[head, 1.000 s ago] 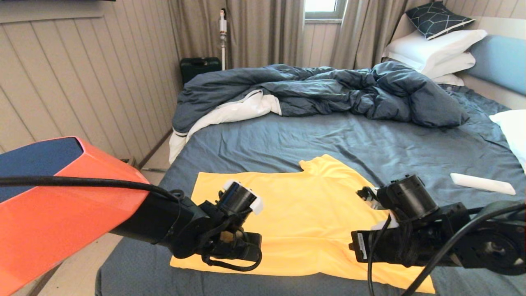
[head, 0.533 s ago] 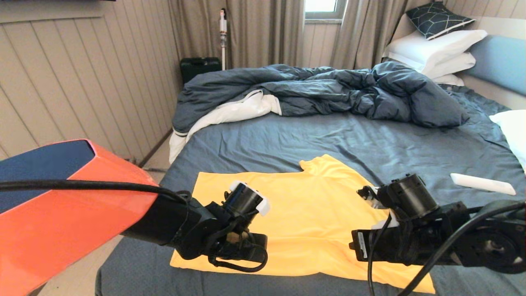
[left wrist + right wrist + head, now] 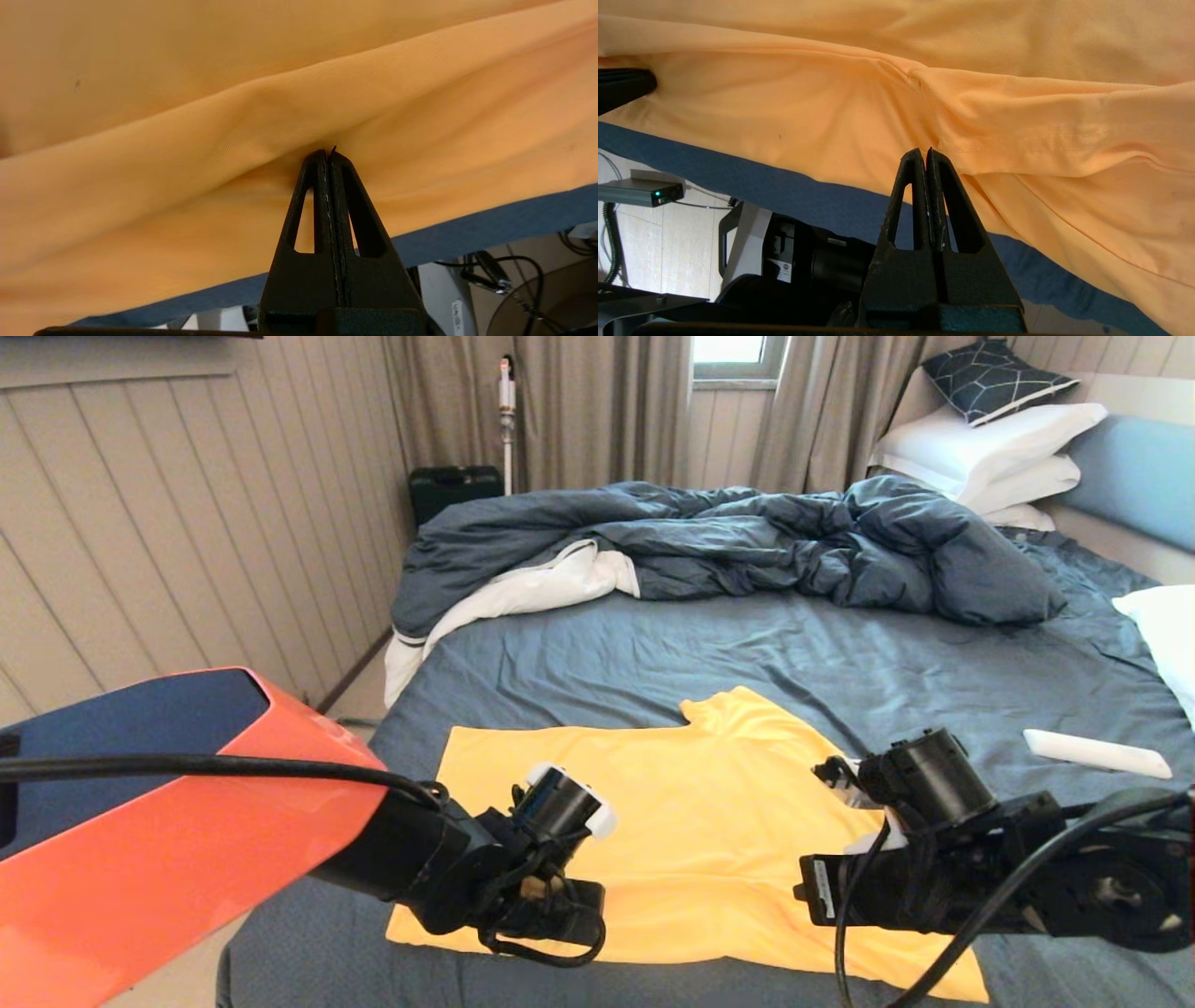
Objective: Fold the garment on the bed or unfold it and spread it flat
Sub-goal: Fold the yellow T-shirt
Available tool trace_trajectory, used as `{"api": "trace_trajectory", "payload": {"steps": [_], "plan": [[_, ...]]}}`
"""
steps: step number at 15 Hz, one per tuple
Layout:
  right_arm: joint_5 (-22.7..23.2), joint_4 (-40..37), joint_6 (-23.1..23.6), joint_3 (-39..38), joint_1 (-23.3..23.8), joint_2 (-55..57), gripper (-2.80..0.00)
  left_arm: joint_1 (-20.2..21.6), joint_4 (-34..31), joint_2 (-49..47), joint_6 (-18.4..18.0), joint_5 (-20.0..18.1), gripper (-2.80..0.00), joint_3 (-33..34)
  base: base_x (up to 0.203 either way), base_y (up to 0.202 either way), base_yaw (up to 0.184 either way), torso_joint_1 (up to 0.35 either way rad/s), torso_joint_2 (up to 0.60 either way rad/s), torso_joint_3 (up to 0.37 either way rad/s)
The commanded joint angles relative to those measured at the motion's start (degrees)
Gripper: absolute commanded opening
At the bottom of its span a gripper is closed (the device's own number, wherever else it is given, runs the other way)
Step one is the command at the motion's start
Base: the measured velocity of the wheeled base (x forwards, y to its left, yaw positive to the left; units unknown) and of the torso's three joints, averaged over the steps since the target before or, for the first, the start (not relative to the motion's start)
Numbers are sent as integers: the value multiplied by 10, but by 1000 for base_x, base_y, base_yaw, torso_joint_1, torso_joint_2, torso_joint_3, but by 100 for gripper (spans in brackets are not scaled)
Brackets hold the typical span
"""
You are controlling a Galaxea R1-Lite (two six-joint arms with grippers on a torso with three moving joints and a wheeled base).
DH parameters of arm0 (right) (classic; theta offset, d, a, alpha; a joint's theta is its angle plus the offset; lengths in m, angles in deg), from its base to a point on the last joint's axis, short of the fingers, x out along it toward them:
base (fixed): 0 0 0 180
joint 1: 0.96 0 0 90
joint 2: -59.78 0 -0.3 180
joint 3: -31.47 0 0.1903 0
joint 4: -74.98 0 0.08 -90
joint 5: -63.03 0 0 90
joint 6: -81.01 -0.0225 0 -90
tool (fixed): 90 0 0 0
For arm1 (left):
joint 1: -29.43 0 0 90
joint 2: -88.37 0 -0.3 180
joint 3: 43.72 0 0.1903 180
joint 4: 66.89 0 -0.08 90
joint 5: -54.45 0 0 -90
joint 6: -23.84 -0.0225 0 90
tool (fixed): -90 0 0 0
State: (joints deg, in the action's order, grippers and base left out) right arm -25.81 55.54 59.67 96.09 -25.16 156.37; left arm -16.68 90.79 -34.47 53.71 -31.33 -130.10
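The garment, a bright yellow T-shirt, lies spread near the front edge of the bed, one sleeve toward the duvet. My left gripper hangs over its near left part. In the left wrist view the left gripper is shut, its tips pinching a raised ridge of the garment. My right gripper is over the near right part. There the right gripper is shut too, tips in a pucker of the garment by a hem seam.
A rumpled dark blue duvet lies across the far half of the bed. White pillows and a patterned cushion are at the far right. A white flat object lies right of the shirt. A panelled wall runs along the left.
My left arm has shifted a little to the right and lower over the shirt. The right arm and the shirt's outline look the same.
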Motion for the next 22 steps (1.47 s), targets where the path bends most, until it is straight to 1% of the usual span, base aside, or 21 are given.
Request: {"api": "trace_trajectory", "payload": {"steps": [1,3,10,13,17,22], "plan": [[4,17,-1,-4,-1,8,-280,18,0,2,1,3,-280,7,0,0,0,0,0,0],[3,38,0,-14,-1,10,-280,31,1,5,-3,9,-280,6,0,0,0,0,0,0],[4,40,0,-20,-1,11,-280,60,0,0,-9,11,-280,-27,0,0,0,0,0,0],[4,41,0,-22,-1,11,-280,73,-1,-2,-21,11,-280,-48,0,0,0,0,0,0],[3,41,0,-30,0,8,-280,107,-2,-19,-44,11,-280,-78,0,0,0,0,0,0],[3,41,-1,-31,1,6,-280,109,-2,18,-43,11,-280,-45,0,0,0,0,0,0]]}}
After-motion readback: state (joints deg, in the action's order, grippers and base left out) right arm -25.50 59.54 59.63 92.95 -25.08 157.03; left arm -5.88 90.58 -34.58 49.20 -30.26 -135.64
